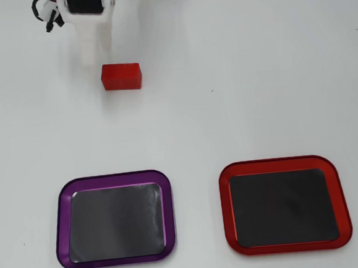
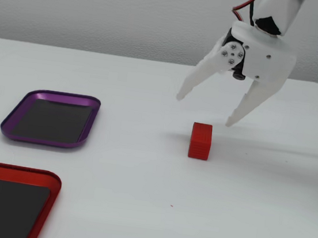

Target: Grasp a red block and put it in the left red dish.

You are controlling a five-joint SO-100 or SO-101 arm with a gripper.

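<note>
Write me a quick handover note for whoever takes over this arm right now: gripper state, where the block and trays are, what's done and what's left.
Gripper: open, empty, hanging above the table just behind the red block, not touching it.
Red block: on the bare table, outside both trays.
Red dish: empty, on the right in the overhead view, beside the purple tray, also empty.
Done: approach only; nothing grasped.
Left: lower over the block, close, lift, carry to the red dish, release.
</note>
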